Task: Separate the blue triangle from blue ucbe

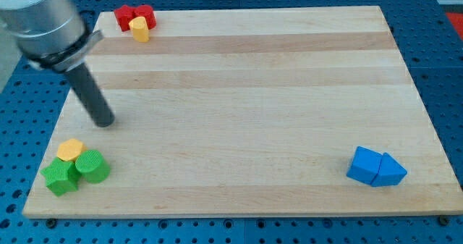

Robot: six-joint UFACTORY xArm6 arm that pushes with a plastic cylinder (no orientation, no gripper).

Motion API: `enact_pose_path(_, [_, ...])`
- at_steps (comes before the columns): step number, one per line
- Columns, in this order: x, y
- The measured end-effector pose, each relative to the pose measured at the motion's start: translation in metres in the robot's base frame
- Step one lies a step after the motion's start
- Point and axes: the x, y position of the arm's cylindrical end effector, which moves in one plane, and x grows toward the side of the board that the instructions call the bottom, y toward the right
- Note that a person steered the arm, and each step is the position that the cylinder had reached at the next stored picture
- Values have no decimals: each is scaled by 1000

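Note:
The blue cube (364, 164) and the blue triangle (391, 171) sit touching each other near the view's bottom right corner of the wooden board (246, 85), the triangle on the cube's right. My tip (105, 120) is at the view's left, far from both blue blocks, a little above the cluster at the bottom left. The rod slants up to the arm at the top left.
A yellow hexagon-like block (70, 150), a green star-like block (61, 177) and a green cylinder (92, 166) cluster at the bottom left. Two red blocks (135, 15) and a yellow block (139, 29) cluster at the top left corner.

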Motion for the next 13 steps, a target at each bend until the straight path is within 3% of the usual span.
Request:
enact_pose_path(3, [-17, 300])
enact_pose_path(5, [3, 511])
enact_pose_path(6, [25, 549])
enact_pose_path(7, [34, 550])
enact_pose_path(9, [111, 549])
enact_pose_path(10, [120, 542])
enact_pose_path(13, [77, 421])
